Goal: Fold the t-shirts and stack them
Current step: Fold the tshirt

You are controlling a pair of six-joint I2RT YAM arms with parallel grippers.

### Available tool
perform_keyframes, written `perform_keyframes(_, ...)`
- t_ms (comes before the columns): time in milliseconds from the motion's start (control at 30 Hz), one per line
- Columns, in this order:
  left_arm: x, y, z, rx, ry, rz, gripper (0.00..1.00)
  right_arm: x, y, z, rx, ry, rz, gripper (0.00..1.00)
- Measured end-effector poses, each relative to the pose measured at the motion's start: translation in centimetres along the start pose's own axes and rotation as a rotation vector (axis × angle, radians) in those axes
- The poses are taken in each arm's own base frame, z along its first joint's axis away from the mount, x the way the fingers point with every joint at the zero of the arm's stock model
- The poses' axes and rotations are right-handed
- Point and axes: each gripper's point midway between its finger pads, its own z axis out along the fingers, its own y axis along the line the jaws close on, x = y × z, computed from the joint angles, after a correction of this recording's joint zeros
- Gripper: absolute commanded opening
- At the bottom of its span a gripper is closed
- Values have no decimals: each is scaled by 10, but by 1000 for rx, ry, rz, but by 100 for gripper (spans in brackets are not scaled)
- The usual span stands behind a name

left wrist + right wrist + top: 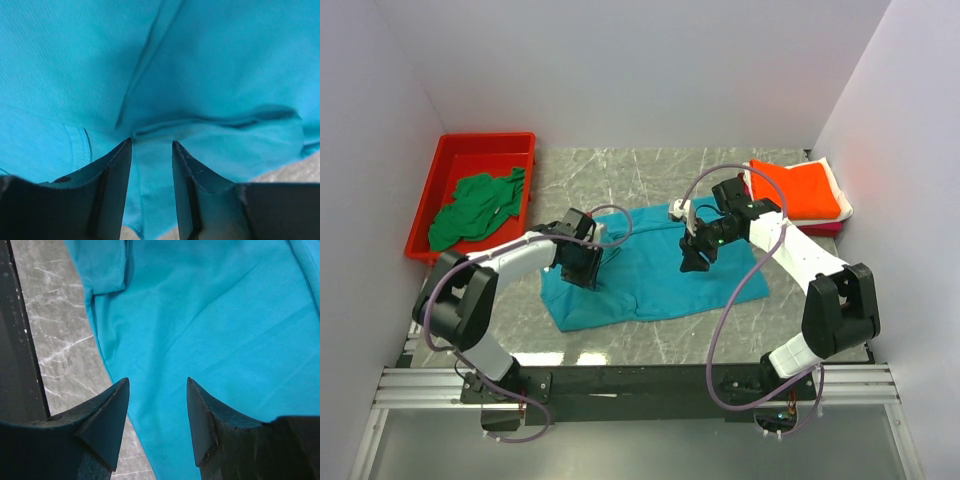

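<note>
The left gripper (151, 145) and right gripper (157, 382) are poised, jaws apart, over the spread teal t-shirt (655, 275); pinching only one layer could bunch it.

The teal t-shirt (210, 75) filled nearly the whole frame. 1 crease ran from 12 o'clock down toward centre, and a folded edge crossed from centre toward 3 o'clock. The left gripper (151, 146) sat at 6 o'clock, its 2 dark fingers (112, 185) parted, with cloth showing between them. Grey marbled table (295, 172) showed at 4 o'clock.
</note>
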Motion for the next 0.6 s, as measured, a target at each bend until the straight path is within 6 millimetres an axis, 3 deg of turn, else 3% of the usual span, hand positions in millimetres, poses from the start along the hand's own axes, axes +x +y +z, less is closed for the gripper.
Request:
perform_keyframes(233,-7,8,9,-49,12,19,41,1,2,-1,-15,-9,4,57)
perform_keyframes(333,-8,8,9,-48,11,22,32,1,3,-1,-18,-9,7,57)
perform_keyframes(367,-8,7,9,-46,12,24,22,1,3,-2,-19,-9,7,57)
perform_keyframes(500,-6,3,9,-27,18,43,2,3,3,-3,-19,-5,9,56)
perform_keyframes(600,-5,-2,8,-4,22,56,1,9,0,-10,-2,9,0,56)
